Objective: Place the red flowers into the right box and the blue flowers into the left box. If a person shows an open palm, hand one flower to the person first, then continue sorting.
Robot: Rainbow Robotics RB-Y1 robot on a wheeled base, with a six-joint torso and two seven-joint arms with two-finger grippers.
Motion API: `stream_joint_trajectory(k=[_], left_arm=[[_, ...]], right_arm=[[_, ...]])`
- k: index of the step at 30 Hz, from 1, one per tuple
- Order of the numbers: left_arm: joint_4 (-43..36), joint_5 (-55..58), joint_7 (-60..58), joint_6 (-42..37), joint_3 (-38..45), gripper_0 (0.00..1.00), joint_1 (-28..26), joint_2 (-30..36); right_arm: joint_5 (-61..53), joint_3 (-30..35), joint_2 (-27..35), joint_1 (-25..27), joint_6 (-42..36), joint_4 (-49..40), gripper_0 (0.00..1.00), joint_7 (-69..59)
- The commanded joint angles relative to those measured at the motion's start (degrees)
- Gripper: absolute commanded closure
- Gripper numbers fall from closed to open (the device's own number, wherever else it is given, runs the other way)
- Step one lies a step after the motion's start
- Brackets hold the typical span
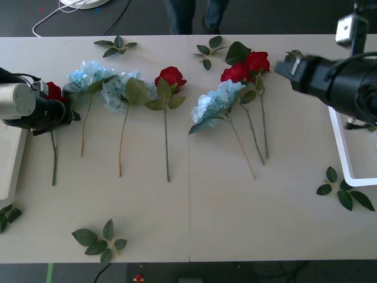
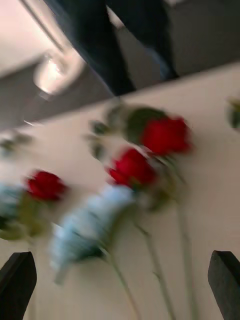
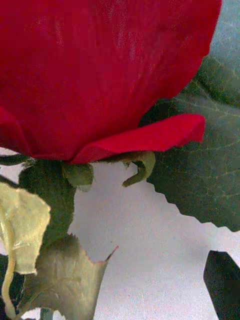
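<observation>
- Front view is showing the left gripper [image 1: 69, 112] sitting right over a red rose [image 1: 54, 91] at the table's left end, near the left box [image 1: 10, 162].
- Left wrist view is showing that rose's bloom [image 3: 100, 75] very close, with one black finger [image 3: 223, 285] off to the side, so the fingers are looking open.
- I think it should be closing low on the stem, not squashing petals.
- Right gripper [image 2: 120, 285] is hanging open just right of two more roses [image 2: 150, 150], near the right box [image 1: 347, 156].

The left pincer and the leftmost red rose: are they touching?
Cannot tell. The front view puts the left pincer against the leftmost red rose; the left wrist view shows no contact.
</observation>
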State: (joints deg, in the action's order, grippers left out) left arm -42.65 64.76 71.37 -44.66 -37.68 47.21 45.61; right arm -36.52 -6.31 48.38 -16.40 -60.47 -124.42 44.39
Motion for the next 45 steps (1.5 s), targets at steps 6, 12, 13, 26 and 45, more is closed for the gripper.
stream_joint_trajectory(k=[6,12,13,26,45], left_arm=[[0.38,-0.6,2.46,0.45,0.41,0.0,-2.04,-0.26],[0.38,-0.6,2.46,0.45,0.41,0.71,-2.04,-0.26],[0.38,-0.6,2.46,0.45,0.41,0.9,-2.04,-0.26],[0.38,-0.6,2.46,0.45,0.41,1.0,-2.04,-0.26],[-7.89,-1.22,3.51,-3.24,2.7,1.0,-3.53,4.49]], right_arm=[[-0.3,0.6,0.14,-3.72,-11.33,7.43,0.0,5.1],[-1.53,0.42,-2.32,-8.29,-14.94,14.82,0.0,10.46],[-1.44,-0.02,-2.67,-9.52,-15.46,16.31,0.0,11.16],[5.67,-8.19,-7.95,-19.89,-11.86,33.54,0.0,9.93],[6.55,-22.34,-14.89,-33.96,6.77,61.84,0.0,6.15]])
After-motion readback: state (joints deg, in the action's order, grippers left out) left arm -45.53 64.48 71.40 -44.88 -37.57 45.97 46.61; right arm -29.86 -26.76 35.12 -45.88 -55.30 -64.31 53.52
